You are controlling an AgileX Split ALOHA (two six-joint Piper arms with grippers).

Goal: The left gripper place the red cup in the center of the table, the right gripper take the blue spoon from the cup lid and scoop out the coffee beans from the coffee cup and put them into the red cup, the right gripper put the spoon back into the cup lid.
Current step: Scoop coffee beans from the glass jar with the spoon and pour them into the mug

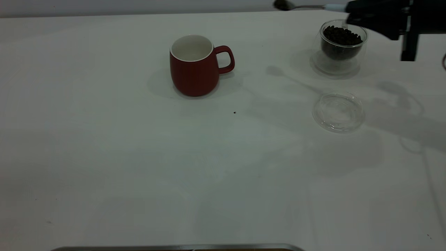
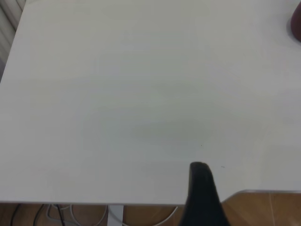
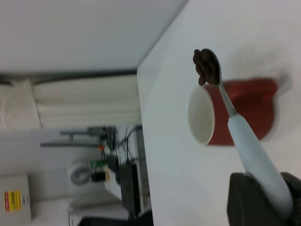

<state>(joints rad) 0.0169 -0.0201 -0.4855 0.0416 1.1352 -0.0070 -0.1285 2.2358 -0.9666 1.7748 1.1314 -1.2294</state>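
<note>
The right jaws (image 1: 352,15) are clenching the spoon (image 1: 306,6) by the end of its pale blue handle, up at the far right of the surface (image 1: 139,157), above the glass cup (image 1: 339,47). The spoon is lying roughly level, its long axis running sideways across the exterior view, bowl pointing toward the mug (image 1: 195,66) and handle back into the jaws. A few beans (image 3: 206,68) are sitting heaped in the spoon bowl. More beans (image 1: 341,36) are filling the glass cup beneath. The mug is standing upright near the middle, well apart from the spoon, its handle pointing toward the glass cup and its white inside showing bare. The lid (image 1: 338,111) is lying flat just in front of the glass cup, not touching it. The left gripper (image 2: 202,197) is hanging over the surface edge; its jaws are standing wide open.
</note>
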